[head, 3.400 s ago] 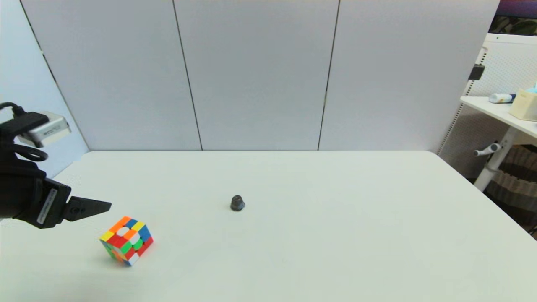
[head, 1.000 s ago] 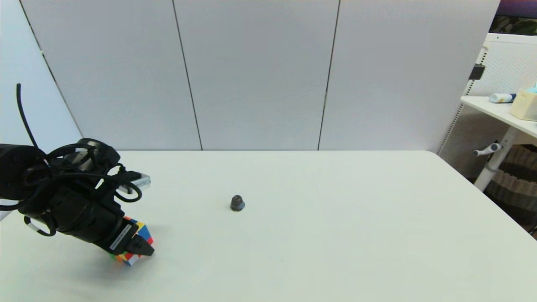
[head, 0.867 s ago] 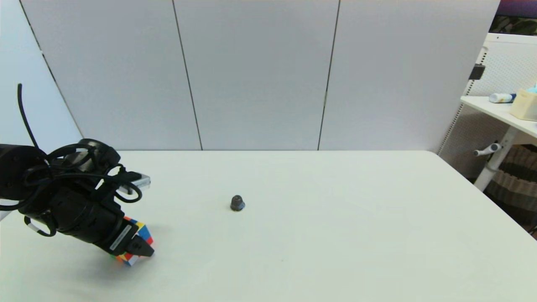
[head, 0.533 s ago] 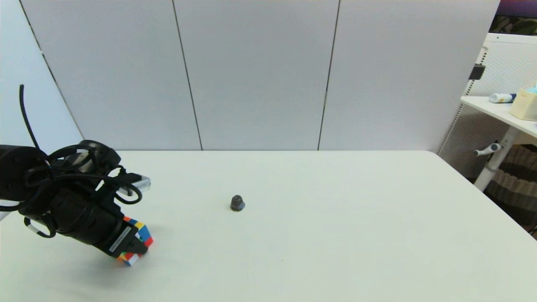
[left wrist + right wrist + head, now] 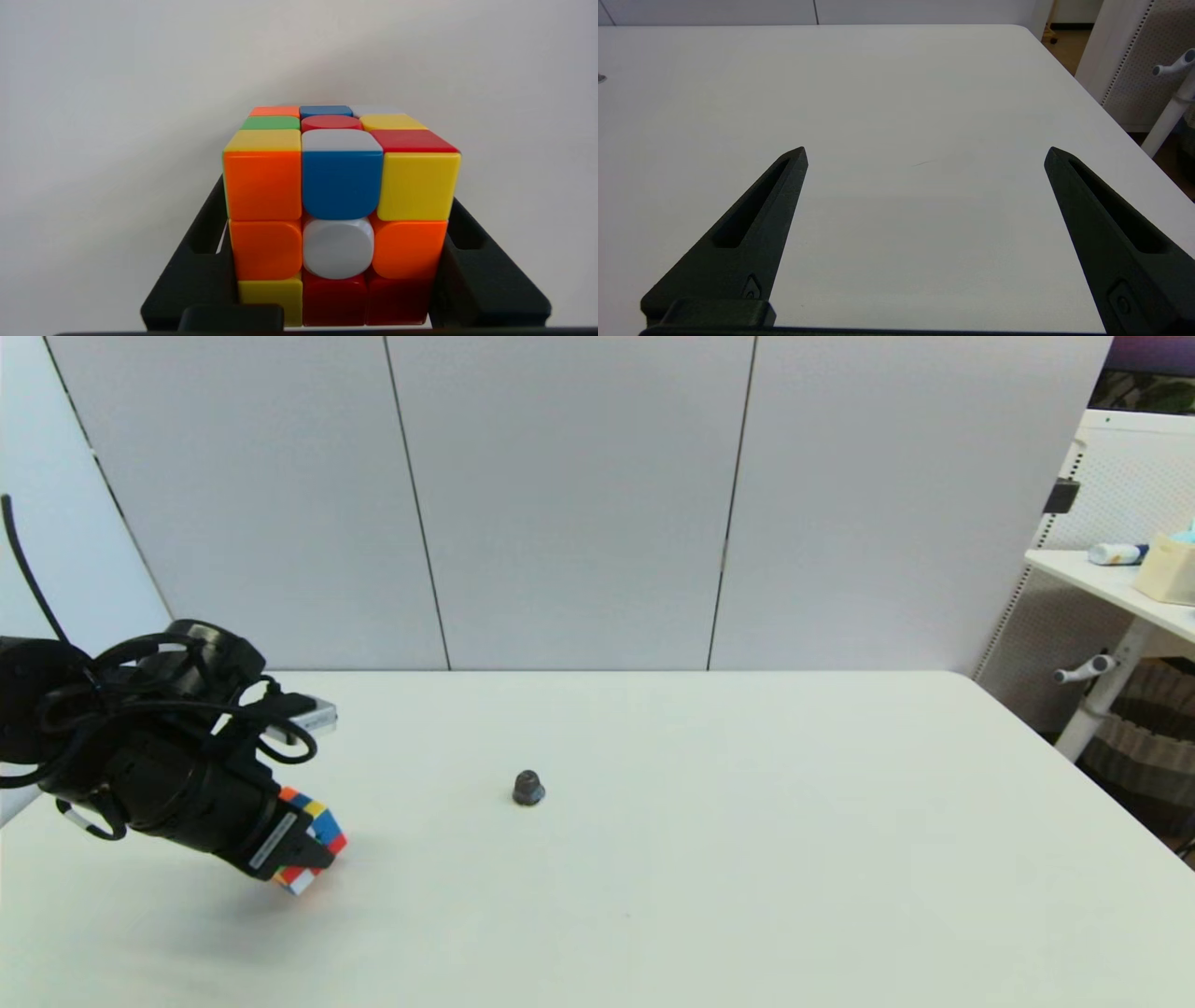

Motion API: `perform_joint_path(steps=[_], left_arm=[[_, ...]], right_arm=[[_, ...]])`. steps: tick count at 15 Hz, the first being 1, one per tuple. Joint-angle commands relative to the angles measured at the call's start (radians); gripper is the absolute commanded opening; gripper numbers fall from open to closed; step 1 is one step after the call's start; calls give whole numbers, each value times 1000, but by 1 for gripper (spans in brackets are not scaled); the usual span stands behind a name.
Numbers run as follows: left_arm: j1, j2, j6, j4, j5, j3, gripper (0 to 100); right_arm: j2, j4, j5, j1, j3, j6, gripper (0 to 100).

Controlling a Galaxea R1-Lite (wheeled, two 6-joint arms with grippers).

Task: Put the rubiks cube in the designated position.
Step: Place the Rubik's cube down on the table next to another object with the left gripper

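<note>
The left hand (image 5: 303,851) is pinching the rubiks cube (image 5: 313,845) at the near-left part of the white desk (image 5: 747,859), its two black fingers (image 5: 201,275) pressed flat against opposite side faces. In the head view only the cube's right edge shows past the black wrist, and a soft shadow lies on the desk under it, so it looks just clear of the surface. A small dark grey dome-shaped knob (image 5: 528,788) stands near the middle of the desk, well to the right of the cube; it may mark the designated position, though nothing confirms that.

What could go wrong: the fingers hold only the lower part of the cube's sides in the wrist view, and the faces are smooth plastic, so a quick swing could let it twist or slip out. A cube layer could also turn under the squeeze. Carried too low, the cube could knock the knob aside.

Against the picture half a second ago, the cube and wrist sit a little higher and the cube's bottom corner has left the desk; a few seconds ago the cube lay free with the hand beside it.

The right hand (image 5: 924,154) hangs spread and empty over the desk's right side.
</note>
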Motion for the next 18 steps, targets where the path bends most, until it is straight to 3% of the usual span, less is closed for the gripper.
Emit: perform_joint_path(steps=[1,7,10,15,18], left_arm=[[-27,12,38,4,2,-153,0],[-132,199,44,1,-4,-412,0],[-199,311,41,-71,-7,-519,0],[-244,446,38,-212,-10,-565,0],[-261,487,35,-220,-11,-567,0]], right_arm=[[1,0,0,0,0,0,100],[1,0,0,-1,0,0,100],[1,0,2,0,0,0,100],[1,0,0,0,0,0,100],[1,0,0,0,0,0,100]])
